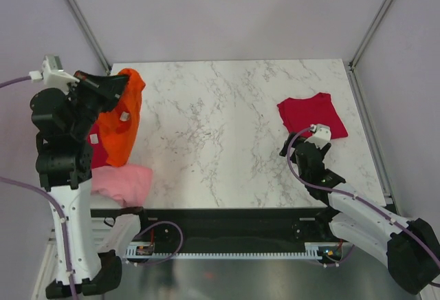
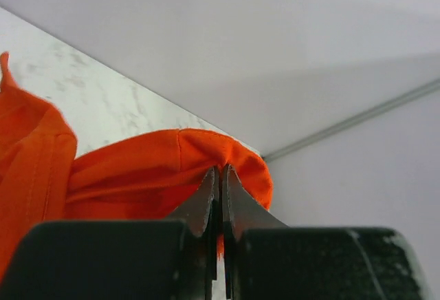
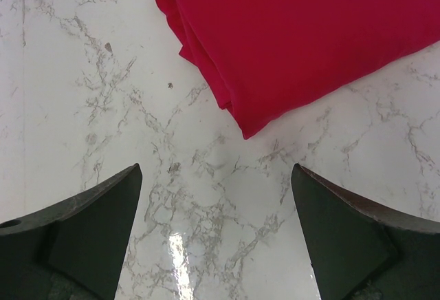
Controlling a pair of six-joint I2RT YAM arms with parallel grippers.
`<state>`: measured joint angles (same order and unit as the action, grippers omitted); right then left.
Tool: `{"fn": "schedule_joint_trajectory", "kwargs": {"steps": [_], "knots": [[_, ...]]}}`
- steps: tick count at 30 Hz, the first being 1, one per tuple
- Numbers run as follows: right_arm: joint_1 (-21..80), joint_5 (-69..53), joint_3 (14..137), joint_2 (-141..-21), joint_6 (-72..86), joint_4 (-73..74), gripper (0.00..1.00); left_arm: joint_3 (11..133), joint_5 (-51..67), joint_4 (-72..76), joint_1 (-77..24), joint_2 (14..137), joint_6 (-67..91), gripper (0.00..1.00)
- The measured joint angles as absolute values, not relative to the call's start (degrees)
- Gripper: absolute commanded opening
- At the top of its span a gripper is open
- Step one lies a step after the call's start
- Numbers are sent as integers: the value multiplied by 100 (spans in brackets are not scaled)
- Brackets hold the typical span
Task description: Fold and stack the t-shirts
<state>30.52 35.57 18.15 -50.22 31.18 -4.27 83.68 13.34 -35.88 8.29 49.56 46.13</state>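
My left gripper (image 1: 122, 84) is raised over the table's left edge and shut on a fold of the bright orange t-shirt (image 1: 120, 126), which hangs down from it. In the left wrist view the jaws (image 2: 221, 173) pinch the orange t-shirt (image 2: 158, 169) tightly. A crimson red t-shirt (image 1: 313, 114) lies folded at the right of the marble table (image 1: 220, 128). My right gripper (image 1: 317, 135) stands open just in front of it. In the right wrist view the red t-shirt (image 3: 302, 31) lies beyond the wide-apart fingers (image 3: 103, 217), with bare marble between them.
A light pink t-shirt (image 1: 125, 181) lies bunched at the table's near-left edge, with a strip of magenta cloth (image 1: 97, 153) showing behind the hanging orange one. Grey walls and metal frame posts (image 1: 82, 21) surround the table.
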Motion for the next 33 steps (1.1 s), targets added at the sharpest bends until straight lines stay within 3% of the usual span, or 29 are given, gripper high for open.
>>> {"fn": "schedule_joint_trajectory", "kwargs": {"steps": [9, 13, 18, 20, 25, 29, 33], "knots": [[3052, 3566, 1815, -5057, 3116, -427, 98, 9762, 1273, -3280, -2700, 7194, 4805, 2], [3052, 3573, 1815, -5054, 3116, -425, 98, 10700, 1461, -3315, -3371, 7865, 4801, 2], [3052, 3581, 1815, -4978, 3118, -427, 98, 11006, 1363, -3273, -3330, 7478, 4794, 2], [3052, 3586, 1815, -4923, 3122, -429, 98, 10713, 1288, -3251, -3011, 7085, 4797, 2], [3052, 3586, 1815, -4842, 3120, -425, 98, 8449, 777, -2954, -2008, 5776, 4794, 2], [3055, 3573, 1815, -4858, 3096, -429, 98, 6493, 266, -2976, -1868, 5286, 4770, 2], [3052, 3479, 1911, -5190, 3011, -386, 91, 4882, -119, -3035, -1865, 5006, 4722, 2]]}}
